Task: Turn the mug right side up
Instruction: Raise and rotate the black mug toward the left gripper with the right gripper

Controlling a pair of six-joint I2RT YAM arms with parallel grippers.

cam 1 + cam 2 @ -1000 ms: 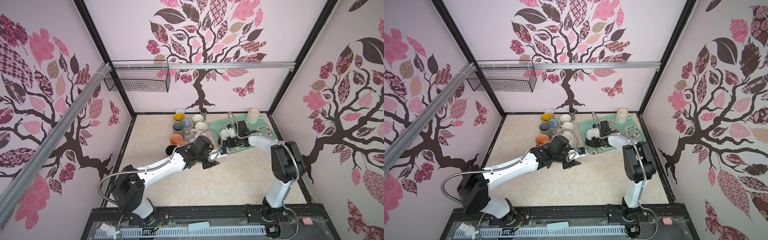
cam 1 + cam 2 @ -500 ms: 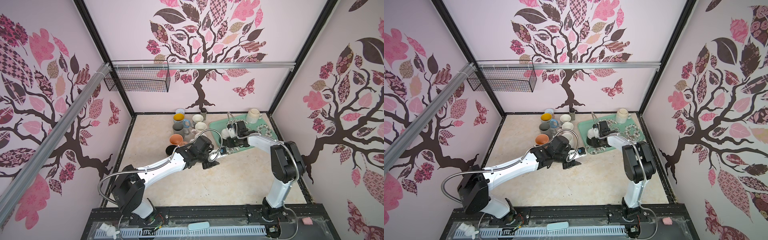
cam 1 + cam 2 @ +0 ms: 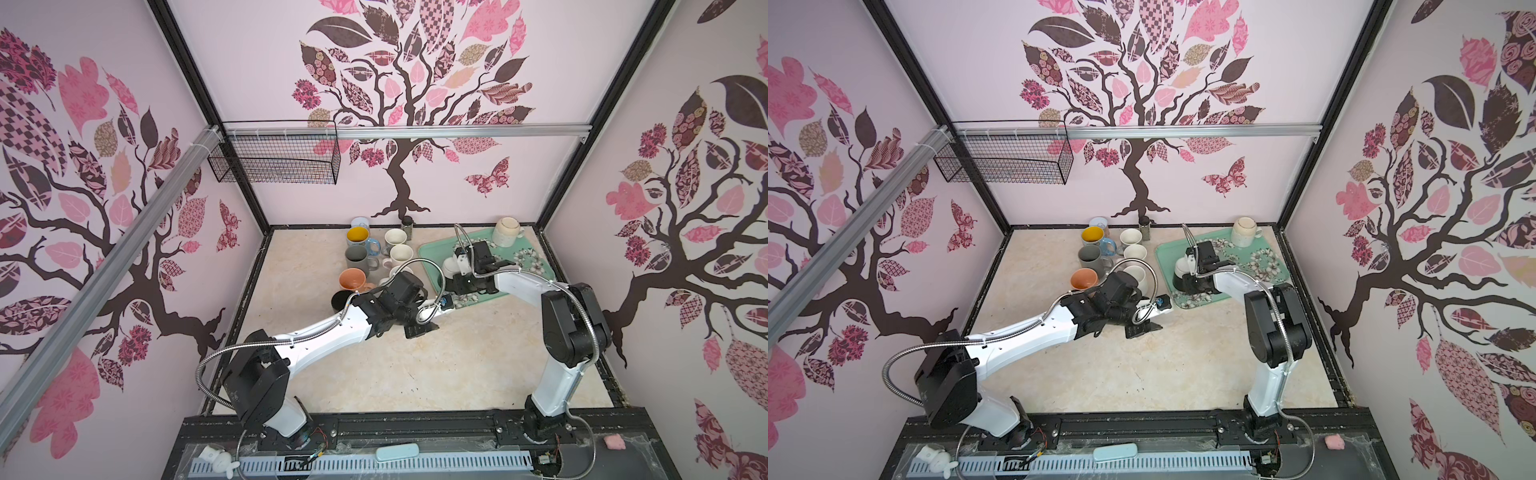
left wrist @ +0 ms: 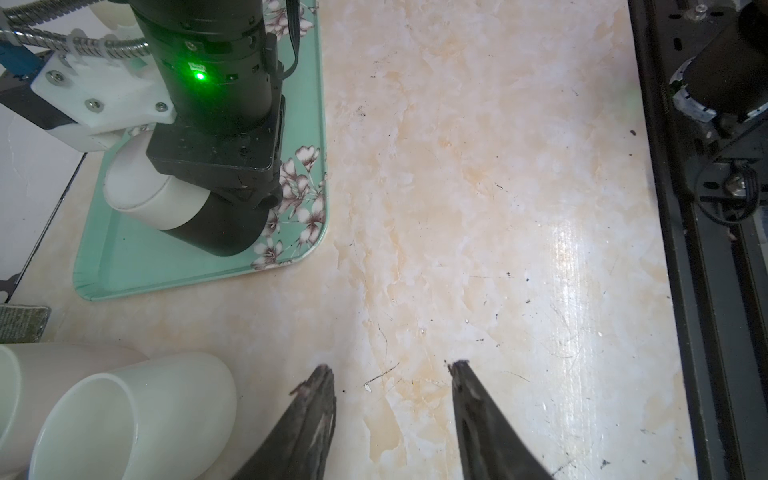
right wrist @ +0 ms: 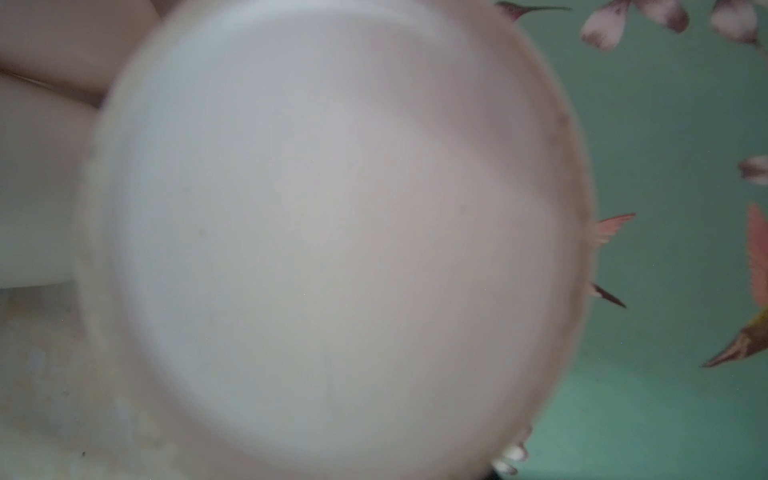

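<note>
Found by the left edge of the mint-green floral plastic tray (image 3: 432, 254): the two-tone ceramic mug (image 4: 166, 208), white at the base and black toward the mouth. Base uppermost, black end down on the tray surface, so not yet righted. Directly over it, the right gripper (image 4: 245, 195), its black body covering part of the white wall. Fingers largely hidden behind the mug; clamped or released, impossible to tell. Right wrist view filled by the blurred round white base, with green tray to one side. Off the tray's near-left corner, the left gripper (image 4: 388, 368), its dark fingers (image 4: 316, 399) parted with nothing between them, hanging over the bare cream marble-pattern tabletop (image 4: 478, 187) and apart from the mug. Grouped upright on the tabletop left of the tray: a yellow-lined mug (image 3: 357, 235), a grey mug (image 3: 356, 257), an orange mug (image 3: 352, 279) and a plain cream mug (image 3: 401, 253). At the tray's far side, well apart from both grippers, a pale stained mug (image 3: 505, 230).
</note>
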